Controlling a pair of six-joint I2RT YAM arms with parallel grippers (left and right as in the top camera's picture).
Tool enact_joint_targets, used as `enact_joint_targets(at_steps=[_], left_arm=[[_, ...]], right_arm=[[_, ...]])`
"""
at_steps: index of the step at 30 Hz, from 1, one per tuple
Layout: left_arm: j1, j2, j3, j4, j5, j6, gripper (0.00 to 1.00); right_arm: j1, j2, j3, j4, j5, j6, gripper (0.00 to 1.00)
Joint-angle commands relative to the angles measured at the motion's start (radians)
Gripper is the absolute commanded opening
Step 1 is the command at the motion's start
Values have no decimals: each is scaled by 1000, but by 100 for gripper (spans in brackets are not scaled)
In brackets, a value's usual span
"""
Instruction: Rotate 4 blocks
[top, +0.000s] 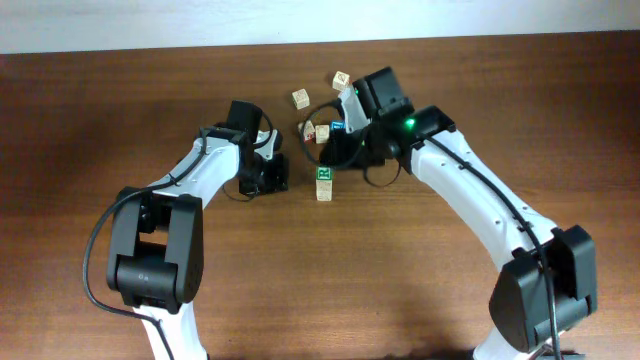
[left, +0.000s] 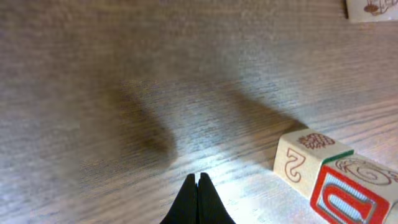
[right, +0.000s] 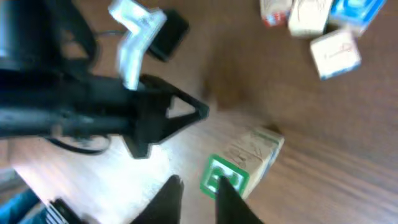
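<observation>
The desk (top: 100, 100) is brown wood with long thin lines in it. Small wood blocks lie on it. Near the middle sits a green-faced block (top: 325, 173), and a plain pale block (top: 323, 192) lies right up against it. A bit farther back is a little bunch, close together: a block with some red (top: 309, 131), a light block (top: 322, 131) and a blue-faced cube (top: 338, 126). Behind them lie a back-left block (top: 301, 98) and a back-right block (top: 341, 79), apart from each other

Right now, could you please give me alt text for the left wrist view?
The left gripper, shut and empty, hangs over the wooden table. At lower right a numbered block touches a red-printed block; a third block peeks in top right.
</observation>
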Motion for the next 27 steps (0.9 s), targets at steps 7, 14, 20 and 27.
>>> enact_joint_targets(at_steps=[7,14,20,27], left_arm=[[6,-107,332,-238,-209,97,0],[70,-385,440,-332,-355,173,0],[98,-523,440,-391,-426,173,99],[98,-523,440,-392,-426,173,99]], right_arm=[[-101,-39,730,-527,336,-152,86],[-331,-179,838,-776,365,-193,98],[-440,-359,835,-898,420,-194,98],[-437,-445,835,-898,410,-193,98]])
